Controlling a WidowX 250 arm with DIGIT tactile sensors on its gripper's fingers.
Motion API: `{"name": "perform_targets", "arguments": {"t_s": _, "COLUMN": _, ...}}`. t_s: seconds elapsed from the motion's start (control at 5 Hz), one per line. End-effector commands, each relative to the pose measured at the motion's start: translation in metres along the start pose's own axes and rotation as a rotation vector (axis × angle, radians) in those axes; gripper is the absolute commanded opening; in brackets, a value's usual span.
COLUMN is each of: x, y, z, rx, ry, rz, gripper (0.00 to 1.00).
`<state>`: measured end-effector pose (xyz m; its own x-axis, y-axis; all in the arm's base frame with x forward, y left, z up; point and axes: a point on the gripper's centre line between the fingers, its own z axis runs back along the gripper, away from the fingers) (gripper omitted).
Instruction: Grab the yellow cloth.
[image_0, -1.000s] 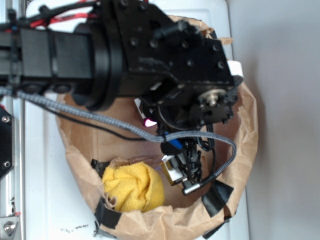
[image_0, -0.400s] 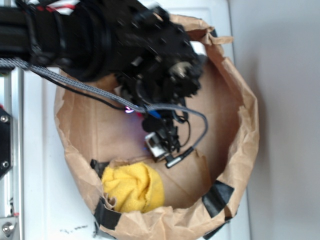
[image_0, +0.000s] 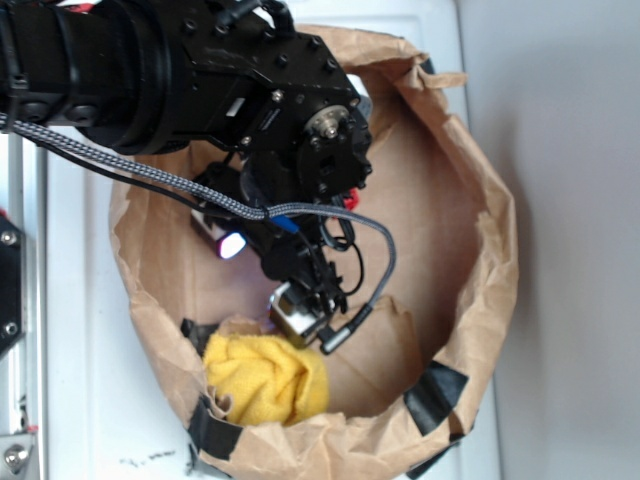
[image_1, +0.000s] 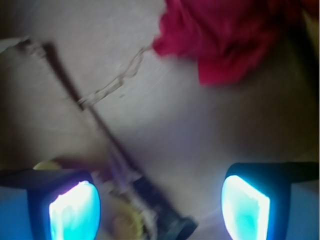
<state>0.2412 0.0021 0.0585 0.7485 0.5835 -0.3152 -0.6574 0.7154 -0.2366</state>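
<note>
The yellow cloth (image_0: 265, 380), a fuzzy bundle, lies inside a brown paper bag (image_0: 480, 300), against its lower left wall. My gripper (image_0: 304, 314) hangs just above and slightly right of the cloth, not visibly touching it. In the wrist view my gripper (image_1: 160, 206) is open and empty, its two glowing pads (image_1: 75, 212) wide apart over the bag floor. A blurred yellowish patch (image_1: 127, 224) shows low between them. A crease of the paper bag with black tape at its end runs into the gap.
A red wrinkly cloth (image_1: 225, 35) lies farther along the bag floor in the wrist view; the arm hides it in the exterior view. The bag's crumpled walls, patched with black tape (image_0: 435, 395), ring the gripper. The bag sits on a white surface (image_0: 80, 400).
The arm has swung left and back across the bag. The gripper has moved from the right of the yellow cloth to just above its top edge. The cloth has not moved.
</note>
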Motion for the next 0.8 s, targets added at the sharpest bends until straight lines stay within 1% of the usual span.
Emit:
{"name": "perform_targets", "arguments": {"t_s": 0.0, "x": 0.006, "y": -0.041, "z": 0.013, "rx": -0.086, "ry": -0.042, "rz": 0.017, "gripper": 1.0}}
{"name": "perform_targets", "arguments": {"t_s": 0.2, "x": -0.006, "y": -0.054, "z": 0.0, "rx": -0.076, "ry": -0.007, "rz": -0.028, "gripper": 1.0}}
{"name": "perform_targets", "arguments": {"t_s": 0.4, "x": -0.026, "y": -0.065, "z": -0.017, "rx": -0.068, "ry": 0.1, "rz": -0.107, "gripper": 1.0}}
{"name": "perform_targets", "arguments": {"t_s": 0.6, "x": -0.031, "y": -0.069, "z": -0.039, "rx": -0.035, "ry": 0.129, "rz": -0.145, "gripper": 1.0}}
